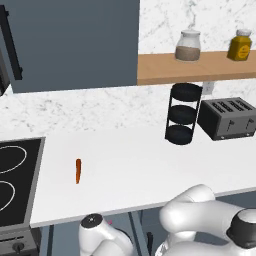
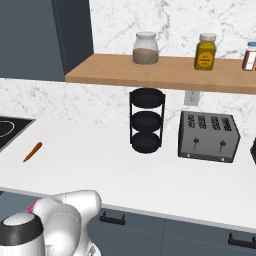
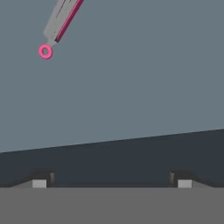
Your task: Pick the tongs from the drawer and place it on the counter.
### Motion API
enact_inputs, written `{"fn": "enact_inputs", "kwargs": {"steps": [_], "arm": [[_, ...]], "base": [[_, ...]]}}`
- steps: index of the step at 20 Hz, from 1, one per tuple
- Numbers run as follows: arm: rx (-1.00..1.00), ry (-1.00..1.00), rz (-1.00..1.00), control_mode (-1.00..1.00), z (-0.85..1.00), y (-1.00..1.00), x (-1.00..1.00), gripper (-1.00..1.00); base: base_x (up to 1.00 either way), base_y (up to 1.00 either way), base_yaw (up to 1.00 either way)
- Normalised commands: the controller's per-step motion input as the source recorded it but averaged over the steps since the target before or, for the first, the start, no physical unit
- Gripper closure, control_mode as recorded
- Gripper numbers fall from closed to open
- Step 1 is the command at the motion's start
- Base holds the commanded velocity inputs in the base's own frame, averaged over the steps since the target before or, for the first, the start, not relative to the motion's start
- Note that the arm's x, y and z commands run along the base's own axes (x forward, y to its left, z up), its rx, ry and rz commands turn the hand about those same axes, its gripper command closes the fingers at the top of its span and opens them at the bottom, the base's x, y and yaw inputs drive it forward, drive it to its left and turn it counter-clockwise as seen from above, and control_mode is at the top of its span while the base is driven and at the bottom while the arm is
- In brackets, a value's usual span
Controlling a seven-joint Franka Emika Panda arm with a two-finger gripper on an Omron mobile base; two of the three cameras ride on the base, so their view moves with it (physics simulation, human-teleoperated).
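Observation:
In the hand view, the tongs (image 3: 59, 26) lie at the top left on the drawer's grey floor (image 3: 140, 78). They are slender, grey and bright pink, with a small pink ring at the near end, and their far part runs off the top edge. My gripper (image 3: 111, 183) is open, its fingertips (image 3: 39, 183) spread wide with nothing between them. It sits well short of the tongs and to one side. A darker band crosses the view just ahead of the fingertips. The white counter (image 1: 140, 165) (image 2: 100, 160) stretches above my arm, which reaches down below its front edge.
A short orange carrot-like stick (image 1: 78, 171) (image 2: 32, 152) lies on the counter near the black hob (image 1: 12, 185) (image 2: 10, 127). At the back stand a black tiered rack (image 1: 182, 115) (image 2: 146, 120) and a toaster (image 1: 227, 117) (image 2: 207, 136). The wooden shelf (image 1: 195, 67) (image 2: 165, 72) holds jars.

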Motion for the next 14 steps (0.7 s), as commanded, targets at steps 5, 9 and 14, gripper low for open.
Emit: {"fn": "enact_inputs", "kwargs": {"steps": [5, 9, 14], "arm": [[0.0, 0.18, -0.01, -1.0, 0.0, 0.36, -0.74, -1.0], [-0.01, 0.14, -0.03, -1.0, 0.0, 0.39, -0.83, -1.0], [-0.12, 0.0, -0.04, -1.0, 0.04, 0.14, -0.41, -1.0]], "base": [[0.0, 0.0, 0.0], [0.0, 0.0, 0.0], [0.0, 0.0, 0.0]]}}
